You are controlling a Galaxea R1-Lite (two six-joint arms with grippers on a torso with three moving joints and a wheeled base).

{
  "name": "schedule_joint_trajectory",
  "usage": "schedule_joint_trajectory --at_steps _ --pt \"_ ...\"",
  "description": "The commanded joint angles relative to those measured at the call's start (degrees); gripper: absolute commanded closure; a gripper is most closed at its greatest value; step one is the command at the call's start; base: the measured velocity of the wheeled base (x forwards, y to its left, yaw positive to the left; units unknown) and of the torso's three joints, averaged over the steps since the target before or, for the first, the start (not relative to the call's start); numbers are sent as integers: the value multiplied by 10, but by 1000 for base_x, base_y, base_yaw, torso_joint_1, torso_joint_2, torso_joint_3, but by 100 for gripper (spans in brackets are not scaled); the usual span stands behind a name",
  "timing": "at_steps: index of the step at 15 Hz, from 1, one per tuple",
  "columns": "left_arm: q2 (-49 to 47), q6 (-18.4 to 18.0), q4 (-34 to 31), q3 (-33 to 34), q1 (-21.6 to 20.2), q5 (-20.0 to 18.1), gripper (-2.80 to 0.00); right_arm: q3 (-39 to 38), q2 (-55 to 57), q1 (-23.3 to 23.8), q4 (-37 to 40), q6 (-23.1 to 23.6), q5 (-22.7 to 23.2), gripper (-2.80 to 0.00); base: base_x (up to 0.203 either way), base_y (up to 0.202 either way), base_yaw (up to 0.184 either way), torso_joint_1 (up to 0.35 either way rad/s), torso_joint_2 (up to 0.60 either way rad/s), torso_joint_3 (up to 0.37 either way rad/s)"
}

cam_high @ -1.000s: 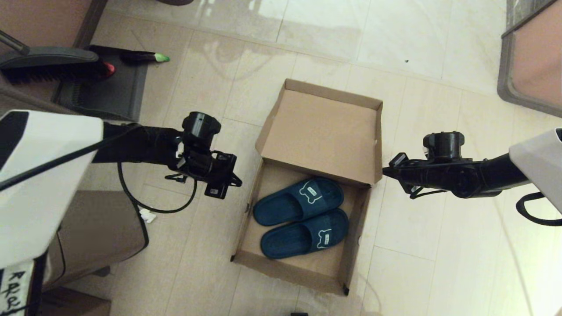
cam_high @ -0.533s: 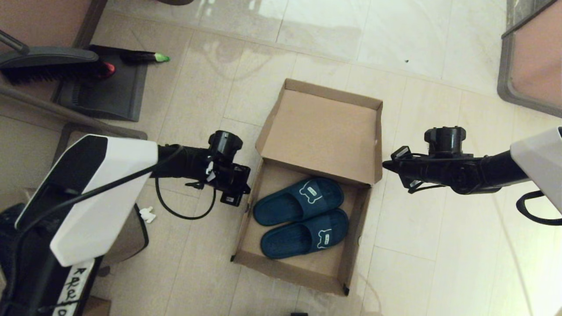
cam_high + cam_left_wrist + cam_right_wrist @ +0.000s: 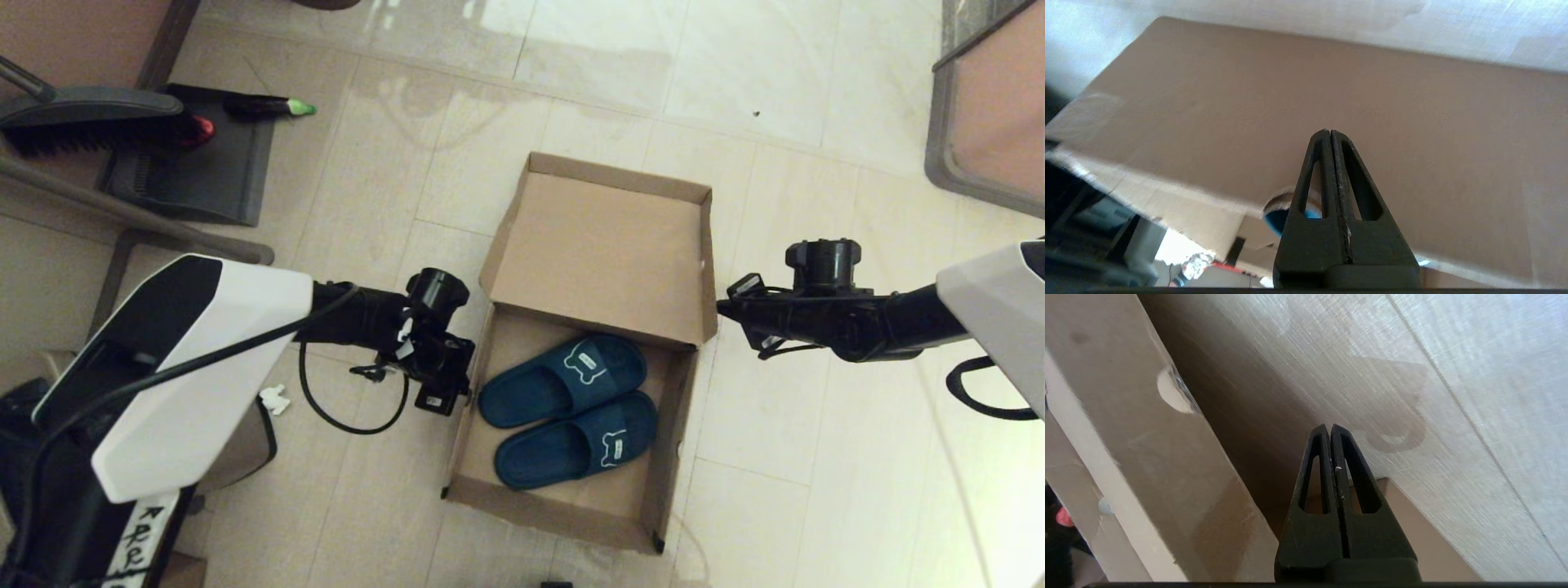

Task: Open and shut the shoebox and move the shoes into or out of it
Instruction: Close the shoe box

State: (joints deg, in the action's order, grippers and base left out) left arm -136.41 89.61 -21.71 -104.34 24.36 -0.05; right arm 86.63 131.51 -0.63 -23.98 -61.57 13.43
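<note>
Swinging in since a second ago, the left gripper (image 3: 457, 384), jaws clenched empty, meets the open shoebox (image 3: 490, 347) on pale floor tiles (image 3: 367, 180); right gripper (image 3: 722, 309) likewise clenched.

Tiled floor (image 3: 775, 106). Far left: black brush (image 3: 90, 122) over a dark dustpan (image 3: 196, 175), green-tipped dark object (image 3: 269, 105) on it. White scrap (image 3: 275, 398) near a black cable (image 3: 343, 408).

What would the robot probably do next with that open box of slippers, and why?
Probably nudge both shut tools inward against the lid to tip it closed: the shoes already lie inside the shoebox, with the left tool and right tool flanking it.
</note>
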Motion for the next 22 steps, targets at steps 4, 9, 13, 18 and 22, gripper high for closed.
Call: schedule_joint_trajectory --at_steps 4,9,13,18,22 --pt "28 28 -8 19 33 -1 0 64 29 4 3 -5 2 0 0 0 0 0 0 0" --pt "37 -17 -6 -1 -5 17 0 117 51 23 24 -6 8 0 0 0 0 0 0 0" --pt "-5 -66 60 -68 -46 -4 0 139 64 29 21 -17 57 0 0 0 0 0 0 0" --pt "-32 -93 225 -65 -49 -51 0 220 112 33 43 -35 103 0 0 0 0 0 0 0" --pt "-53 -94 322 -65 -44 -92 0 252 129 36 38 -86 154 0 0 0 0 0 0 0"
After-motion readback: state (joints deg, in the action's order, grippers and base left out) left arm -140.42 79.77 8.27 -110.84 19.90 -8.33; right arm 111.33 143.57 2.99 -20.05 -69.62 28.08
